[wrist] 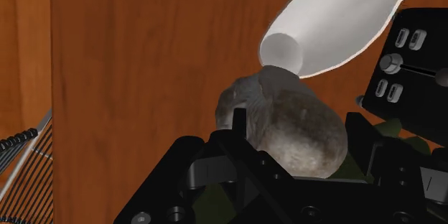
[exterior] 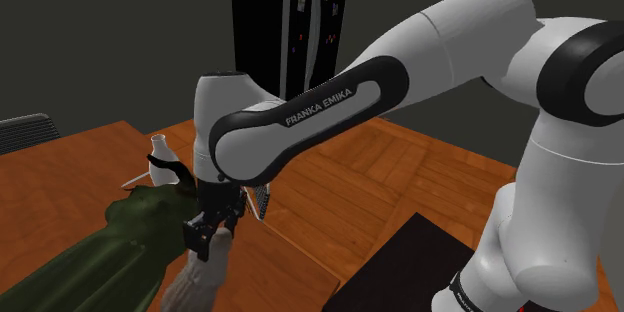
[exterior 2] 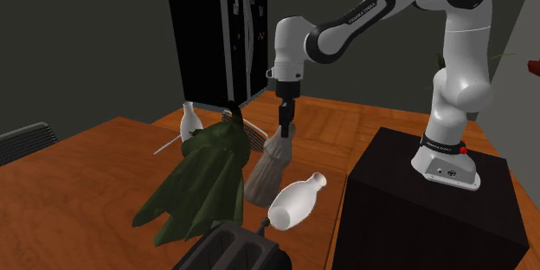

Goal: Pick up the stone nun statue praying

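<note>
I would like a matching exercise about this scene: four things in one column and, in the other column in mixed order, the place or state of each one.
Things
1. grey statue
2. front white bottle, beside the toaster
3. back white bottle, behind the green cloth
4. refrigerator

Places or states
A. stands upright
B. black, beyond the far edge of the table
C. clasped at its top by the claw
D. lies on its side

Pairs: 1-C, 2-D, 3-A, 4-B.
</note>
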`<state>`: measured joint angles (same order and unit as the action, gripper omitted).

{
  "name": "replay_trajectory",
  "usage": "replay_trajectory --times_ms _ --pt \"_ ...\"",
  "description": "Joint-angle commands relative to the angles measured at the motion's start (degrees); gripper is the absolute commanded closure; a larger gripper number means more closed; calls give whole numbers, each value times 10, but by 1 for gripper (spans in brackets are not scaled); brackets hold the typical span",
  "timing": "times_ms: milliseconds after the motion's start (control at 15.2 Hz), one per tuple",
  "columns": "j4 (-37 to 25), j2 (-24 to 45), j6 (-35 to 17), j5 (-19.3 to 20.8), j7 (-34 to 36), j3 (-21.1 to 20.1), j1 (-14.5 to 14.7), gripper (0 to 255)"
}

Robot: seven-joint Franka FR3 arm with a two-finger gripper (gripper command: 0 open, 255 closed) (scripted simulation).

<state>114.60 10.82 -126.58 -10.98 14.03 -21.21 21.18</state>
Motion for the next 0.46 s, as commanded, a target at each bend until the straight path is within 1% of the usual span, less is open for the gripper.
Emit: replay_trajectory --times_ms 0,264,396 --pt "-10 -6 15 0 1 0 -1 255" --pt "-26 -19 43 -3 4 0 -3 255" --pt "-26 -19 44 -3 4 0 -3 255"
